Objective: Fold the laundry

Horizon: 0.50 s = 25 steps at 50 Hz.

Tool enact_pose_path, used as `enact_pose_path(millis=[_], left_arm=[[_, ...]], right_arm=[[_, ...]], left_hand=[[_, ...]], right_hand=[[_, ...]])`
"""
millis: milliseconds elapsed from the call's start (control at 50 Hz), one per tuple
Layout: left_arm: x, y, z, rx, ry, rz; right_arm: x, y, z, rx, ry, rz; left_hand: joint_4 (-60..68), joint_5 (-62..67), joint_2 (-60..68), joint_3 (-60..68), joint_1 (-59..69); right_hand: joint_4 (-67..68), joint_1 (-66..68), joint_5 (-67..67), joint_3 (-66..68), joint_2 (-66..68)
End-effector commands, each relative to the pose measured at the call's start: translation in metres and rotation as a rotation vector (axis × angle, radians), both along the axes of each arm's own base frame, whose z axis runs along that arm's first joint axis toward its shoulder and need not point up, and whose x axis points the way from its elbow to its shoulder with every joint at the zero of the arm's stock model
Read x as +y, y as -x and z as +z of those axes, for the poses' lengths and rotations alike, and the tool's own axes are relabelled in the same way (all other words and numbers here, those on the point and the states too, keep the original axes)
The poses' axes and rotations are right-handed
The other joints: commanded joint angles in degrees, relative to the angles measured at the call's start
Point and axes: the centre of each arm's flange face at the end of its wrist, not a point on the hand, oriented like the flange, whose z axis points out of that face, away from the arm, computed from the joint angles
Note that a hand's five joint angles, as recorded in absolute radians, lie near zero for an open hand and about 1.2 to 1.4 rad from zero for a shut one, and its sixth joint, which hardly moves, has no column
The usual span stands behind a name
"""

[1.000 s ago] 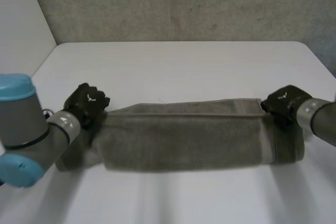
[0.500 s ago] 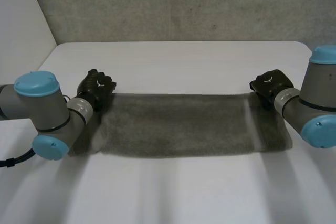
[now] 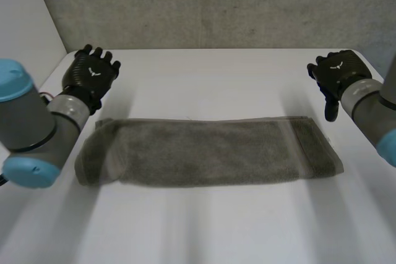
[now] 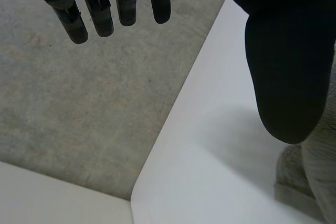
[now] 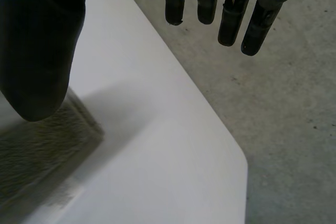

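Head view, Sam: the towel (image 3: 207,151) lies flat across the middle of the white table (image 3: 210,239). It's a long narrow band that looks doubled lengthwise already, edges fairly square.

Right, Jo, and nobody's holding it. The left hand (image 3: 91,73) hovers above and just behind the towel's left end, the right hand (image 3: 334,72) above and just behind its right end. Both are apart from the cloth.

The wrist views agree. Each hand's fingers (image 4: 100,14) hang straight and spread, thumb wide, nothing between them. The towel's end shows just beside each thumb.

Makes sense to me. One hand per end keeps the band even, and empty, opened palms suggest they're ready to take the short ends for a crosswise fold.

My guess too: roughly halfway, with the ends to be brought together next.
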Motion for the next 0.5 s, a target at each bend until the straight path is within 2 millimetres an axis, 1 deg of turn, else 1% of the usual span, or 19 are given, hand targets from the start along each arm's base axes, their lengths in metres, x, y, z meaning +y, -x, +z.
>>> enact_pose_path(millis=[20,40,60,80,100,120,140,160,180,220,240,260,280,300,340,380,440,480,500], left_arm=[[0.029,-0.026,-0.005,0.002,-0.064,0.047],[0.029,-0.027,-0.005,0.003,-0.064,0.047],[0.035,-0.032,-0.008,0.008,-0.080,0.060],[0.041,-0.037,-0.011,0.015,-0.100,0.071],[0.041,-0.037,-0.011,0.015,-0.100,0.071],[0.047,-0.039,-0.013,0.026,-0.118,0.070],[0.052,-0.040,-0.017,0.038,-0.140,0.063],[0.052,-0.040,-0.017,0.038,-0.141,0.062],[0.057,-0.040,-0.022,0.051,-0.166,0.047],[0.061,-0.041,-0.027,0.063,-0.194,0.039],[0.064,-0.043,-0.031,0.077,-0.225,0.038],[0.064,-0.043,-0.031,0.077,-0.225,0.038],[0.067,-0.046,-0.035,0.093,-0.258,0.039],[0.069,-0.049,-0.038,0.114,-0.289,0.045],[0.070,-0.051,-0.040,0.139,-0.316,0.046],[0.071,-0.052,-0.042,0.168,-0.342,0.048],[0.069,-0.056,-0.044,0.228,-0.381,0.066],[0.067,-0.058,-0.045,0.259,-0.395,0.080],[0.065,-0.061,-0.046,0.291,-0.406,0.096]], right_arm=[[0.039,0.007,-0.011,0.005,-0.121,0.048],[0.048,0.008,-0.018,0.009,-0.162,0.062],[0.048,0.008,-0.018,0.009,-0.162,0.062],[0.056,0.009,-0.027,0.012,-0.197,0.072],[0.062,0.011,-0.036,0.015,-0.230,0.075],[0.062,0.011,-0.036,0.015,-0.230,0.075],[0.066,0.014,-0.044,0.016,-0.256,0.075],[0.067,0.019,-0.051,0.009,-0.278,0.071],[0.067,0.019,-0.051,0.008,-0.278,0.071],[0.067,0.025,-0.057,-0.001,-0.289,0.063],[0.067,0.030,-0.063,-0.011,-0.295,0.061],[0.066,0.033,-0.068,-0.021,-0.296,0.061],[0.066,0.033,-0.068,-0.021,-0.296,0.061],[0.066,0.036,-0.072,-0.030,-0.294,0.059],[0.065,0.039,-0.075,-0.036,-0.285,0.054],[0.059,0.044,-0.084,-0.047,-0.267,0.035],[0.056,0.046,-0.089,-0.048,-0.260,0.029],[0.051,0.047,-0.099,-0.044,-0.251,0.021],[0.051,0.047,-0.099,-0.044,-0.251,0.021]], left_hand=[[1.8,0.0,1.7,1.7,1.4],[1.8,0.0,1.7,1.8,1.4],[2.8,1.0,2.7,2.8,2.4],[3.3,1.5,3.2,3.3,2.9],[3.3,1.6,3.2,3.3,2.9],[3.7,1.9,3.5,3.6,3.3],[5.0,3.2,4.9,4.9,4.6],[5.0,3.2,4.9,4.9,4.6],[7.2,5.4,7.1,7.1,6.8],[8.9,7.1,8.8,8.8,8.5],[10.2,8.4,10.1,10.1,9.8],[10.2,8.4,10.1,10.2,9.8],[10.7,8.9,10.6,10.7,10.3],[10.6,8.8,10.5,10.5,10.2],[10.6,8.8,10.4,10.5,10.2],[10.1,8.3,9.9,10.0,9.7],[9.1,7.3,8.9,9.0,8.7],[7.4,5.6,7.3,7.3,7.0],[4.2,2.4,4.1,4.1,3.8]], right_hand=[[-4.7,-3.2,-3.5,-3.9,-4.1],[-3.7,-2.2,-2.5,-2.9,-3.1],[-3.7,-2.1,-2.4,-2.8,-3.0],[-1.2,0.4,0.1,-0.3,-0.5],[0.2,1.7,1.4,1.0,0.8],[0.2,1.7,1.4,1.1,0.8],[2.5,4.1,3.8,3.4,3.2],[5.1,6.6,6.3,5.9,5.7],[5.1,6.6,6.3,5.9,5.7],[6.4,8.0,7.7,7.3,7.1],[8.1,9.6,9.3,8.9,8.7],[9.3,10.8,10.5,10.1,9.9],[9.3,10.8,10.5,10.1,9.9],[11.0,12.5,12.2,11.8,11.6],[11.5,13.0,12.7,12.3,12.1],[14.2,15.7,15.4,15.0,14.8],[15.5,17.0,16.7,16.4,16.1],[17.7,19.2,18.9,18.5,18.3],[17.7,19.2,18.9,18.6,18.3]])
